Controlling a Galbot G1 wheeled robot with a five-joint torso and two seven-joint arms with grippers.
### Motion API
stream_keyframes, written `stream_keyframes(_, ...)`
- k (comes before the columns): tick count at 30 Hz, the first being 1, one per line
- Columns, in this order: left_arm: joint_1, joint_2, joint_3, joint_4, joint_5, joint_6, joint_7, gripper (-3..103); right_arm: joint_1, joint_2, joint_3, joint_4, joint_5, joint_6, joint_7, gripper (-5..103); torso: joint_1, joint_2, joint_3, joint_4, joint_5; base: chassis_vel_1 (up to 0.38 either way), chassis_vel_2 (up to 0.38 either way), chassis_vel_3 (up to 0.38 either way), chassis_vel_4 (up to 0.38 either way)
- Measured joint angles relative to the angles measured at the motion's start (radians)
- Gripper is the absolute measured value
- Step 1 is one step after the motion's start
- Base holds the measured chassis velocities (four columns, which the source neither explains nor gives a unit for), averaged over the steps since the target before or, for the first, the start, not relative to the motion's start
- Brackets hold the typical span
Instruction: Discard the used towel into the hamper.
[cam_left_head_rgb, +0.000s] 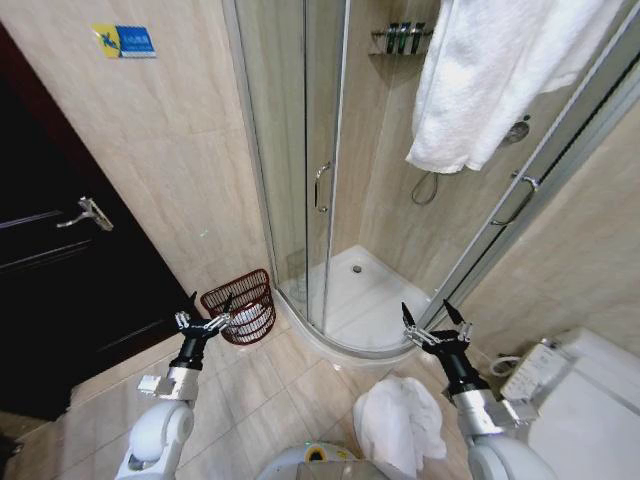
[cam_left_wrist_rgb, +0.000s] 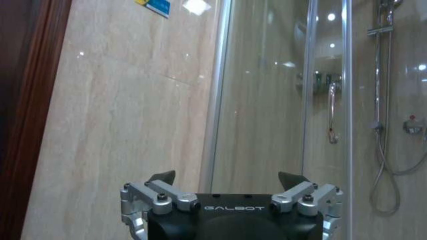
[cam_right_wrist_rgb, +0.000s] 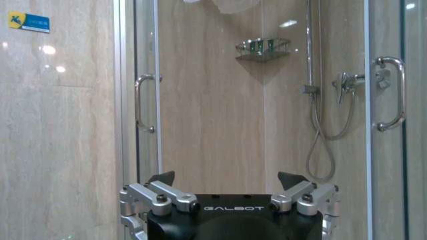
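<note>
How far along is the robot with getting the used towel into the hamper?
Nothing looks done: a crumpled white towel lies on the floor. The left gripper and right gripper are open and empty. Grasping it and dropping it in the hamper by the shower remains.

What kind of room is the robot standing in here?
Most likely a bathroom, perhaps in a hotel. A glass corner shower cabin with a shower hose stands ahead, a white towel hangs over its door, and a toilet sits at the robot's right.
</note>
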Motion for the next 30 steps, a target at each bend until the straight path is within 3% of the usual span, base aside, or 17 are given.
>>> stream_keyframes(18,0.003,-0.002,-0.002,0.004,-0.002,-0.011,0.000,100,0.072,-0.026,0.007,0.000,-0.006,-0.025,0.038,100,0.000,0.000,0.000,-0.0001,0.0001,0.053,-0.050,-0.060,0.046)
stream_keyframes(22,0.009,-0.007,0.000,-0.001,0.000,-0.014,0.000,100,0.160,-0.065,0.015,0.001,-0.002,-0.070,0.073,100,0.000,0.000,0.000,0.0001,0.0002,0.000,0.000,0.000,0.000)
stream_keyframes(30,0.026,-0.018,-0.002,0.000,0.014,-0.026,0.001,100,0.366,-0.215,0.026,0.019,0.049,-0.211,0.178,100,0.000,0.000,0.000,0.0002,0.0002,0.000,0.000,0.000,0.000)
